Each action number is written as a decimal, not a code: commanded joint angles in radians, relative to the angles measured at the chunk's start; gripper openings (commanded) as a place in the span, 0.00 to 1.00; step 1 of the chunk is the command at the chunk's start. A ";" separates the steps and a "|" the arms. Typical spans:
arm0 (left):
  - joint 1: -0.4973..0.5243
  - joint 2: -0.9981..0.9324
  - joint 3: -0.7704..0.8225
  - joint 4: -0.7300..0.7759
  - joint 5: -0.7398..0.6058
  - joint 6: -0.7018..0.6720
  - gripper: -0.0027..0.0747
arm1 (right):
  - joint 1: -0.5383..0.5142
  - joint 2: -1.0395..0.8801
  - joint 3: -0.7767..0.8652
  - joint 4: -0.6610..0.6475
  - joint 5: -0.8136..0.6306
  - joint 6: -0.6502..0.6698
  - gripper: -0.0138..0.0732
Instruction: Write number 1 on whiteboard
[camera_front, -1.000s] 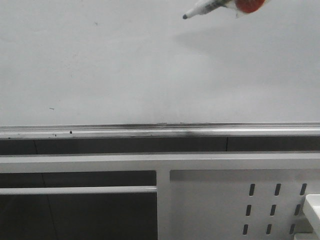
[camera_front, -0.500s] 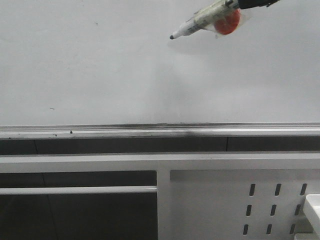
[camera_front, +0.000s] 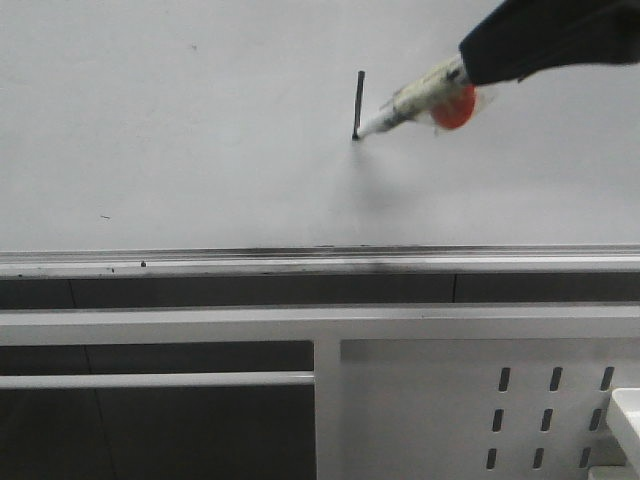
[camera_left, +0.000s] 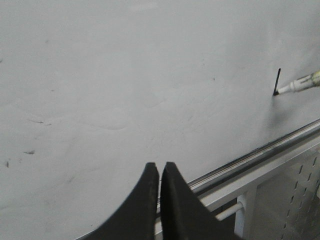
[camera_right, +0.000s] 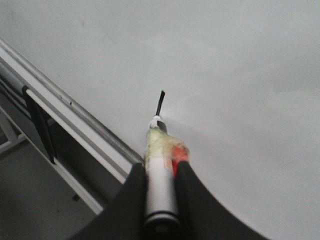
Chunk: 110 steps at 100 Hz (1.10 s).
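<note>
Front view: the whiteboard (camera_front: 180, 130) fills the upper half of the field, bounded below by its silver rail (camera_front: 200, 264). The number 1 (camera_front: 359, 104), a short black near-vertical stroke, stands at about 1 o'clock from the board's visible centre, well above the rail. The marker (camera_front: 405, 105) enters from 2 o'clock, its tip touching the lower end of the stroke; a red ball (camera_front: 453, 110) is taped to its barrel. The dark fingers of the right hand hold the marker's rear end in this view. Below the rail lies the white perforated frame (camera_front: 480, 400).

Right wrist view: the right hand (camera_right: 160, 175) is clenched on the marker (camera_right: 159, 172), one finger on each side of the barrel, with the stroke (camera_right: 160, 103) just beyond the tip. This grasp is seen in the front view too.

Left wrist view: the left hand (camera_left: 159, 172) is closed on nothing, its fingers almost touching, near the rail (camera_left: 260, 152). The stroke (camera_left: 277, 81) and marker tip (camera_left: 295, 87) appear at 3 o'clock, well apart from it.

Open room: the board is bare from 7 to 12 o'clock of the stroke, apart from small specks, and between stroke and rail.
</note>
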 joint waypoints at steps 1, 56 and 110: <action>-0.005 0.003 -0.028 0.046 -0.003 -0.012 0.01 | -0.009 0.036 -0.028 -0.014 -0.073 -0.003 0.08; -0.005 0.027 -0.030 0.122 -0.232 -0.013 0.01 | 0.186 0.062 -0.162 0.004 0.175 -0.003 0.08; -0.005 0.499 -0.169 0.136 -0.486 0.177 0.43 | 0.273 0.149 -0.426 0.001 0.496 -0.003 0.08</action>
